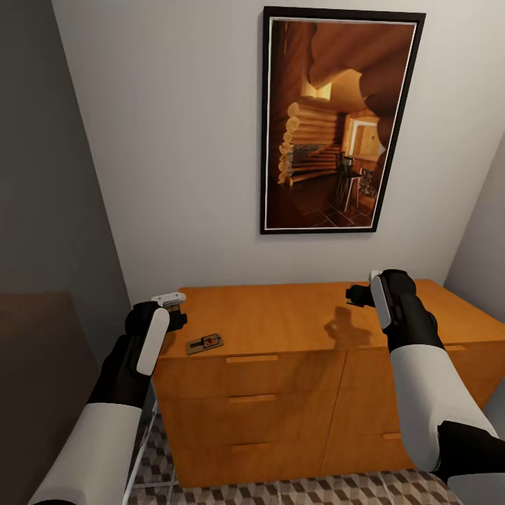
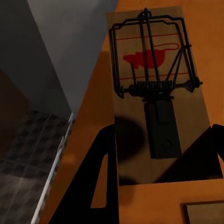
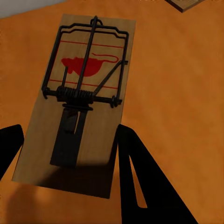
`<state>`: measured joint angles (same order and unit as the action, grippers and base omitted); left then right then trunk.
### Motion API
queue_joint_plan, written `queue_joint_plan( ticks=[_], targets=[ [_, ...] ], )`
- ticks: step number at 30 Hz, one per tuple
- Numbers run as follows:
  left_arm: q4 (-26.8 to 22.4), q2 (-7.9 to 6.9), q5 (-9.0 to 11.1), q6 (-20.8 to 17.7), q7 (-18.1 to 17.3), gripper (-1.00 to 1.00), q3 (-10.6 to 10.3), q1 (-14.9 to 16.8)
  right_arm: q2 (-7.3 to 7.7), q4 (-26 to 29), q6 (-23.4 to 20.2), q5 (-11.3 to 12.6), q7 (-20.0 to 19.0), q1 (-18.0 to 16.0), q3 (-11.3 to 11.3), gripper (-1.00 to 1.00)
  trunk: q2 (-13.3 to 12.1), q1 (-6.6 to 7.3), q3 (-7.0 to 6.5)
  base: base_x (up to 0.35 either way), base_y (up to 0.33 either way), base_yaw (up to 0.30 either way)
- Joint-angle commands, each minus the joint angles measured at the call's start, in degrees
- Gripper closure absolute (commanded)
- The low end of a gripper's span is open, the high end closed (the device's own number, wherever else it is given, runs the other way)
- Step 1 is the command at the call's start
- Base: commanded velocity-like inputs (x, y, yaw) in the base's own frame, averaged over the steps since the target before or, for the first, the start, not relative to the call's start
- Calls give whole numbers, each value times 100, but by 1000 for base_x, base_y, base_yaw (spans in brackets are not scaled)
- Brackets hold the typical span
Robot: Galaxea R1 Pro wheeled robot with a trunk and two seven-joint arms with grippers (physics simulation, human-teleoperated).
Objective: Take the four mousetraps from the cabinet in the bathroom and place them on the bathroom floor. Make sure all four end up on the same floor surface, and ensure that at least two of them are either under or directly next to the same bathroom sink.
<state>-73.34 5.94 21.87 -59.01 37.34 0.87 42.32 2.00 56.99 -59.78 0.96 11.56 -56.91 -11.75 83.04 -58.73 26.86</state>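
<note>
One mousetrap [image 1: 205, 343] lay flat near the cabinet's [image 1: 294, 400] front left corner. You held one trap in your left gripper [image 2: 158, 186] and another in your right gripper [image 3: 70, 182], both jaws closed on them.

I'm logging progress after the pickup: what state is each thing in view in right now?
cabinet: all drawers shut.
left mousetrap: lifted above the cabinet top, printed side up, held in the left gripper.
right mousetrap: lifted above the cabinet top, printed side up, held in the right gripper.
left gripper: closed on the left mousetrap.
right gripper: closed on the right mousetrap.
</note>
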Motion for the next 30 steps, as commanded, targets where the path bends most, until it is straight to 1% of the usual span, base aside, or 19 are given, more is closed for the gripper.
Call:
queue_joint_plan(
  ticks=[1, 13, 21, 27, 30],
  targets=[
    [-5, 4, 55, -15, 45, 100, 7, 5, -2, 8, -22, 27, 10, -5, -3, 100, 4, 0, 7, 0, 0, 0],
    [-7, 0, 54, -19, 49, 100, 7, 5, -7, 21, -22, 21, 11, -5, -3, 100, 4, 0, 7, -22, 0, 0],
    [-13, 5, 54, -23, 53, 100, 2, 5, -16, 23, -22, 11, 18, -5, 2, 100, 4, 0, 7, -287, 0, 0],
    [-14, 11, 59, -23, 47, 100, 1, 5, -63, 23, -22, -54, 28, 11, 23, 100, 4, 0, 7, -338, 0, 0],
    [-14, 11, 56, -23, 46, 100, 1, 5, -90, 21, 321, -64, 36, 30, 29, 100, 4, 0, 7, -343, 0, 0]
  ],
)
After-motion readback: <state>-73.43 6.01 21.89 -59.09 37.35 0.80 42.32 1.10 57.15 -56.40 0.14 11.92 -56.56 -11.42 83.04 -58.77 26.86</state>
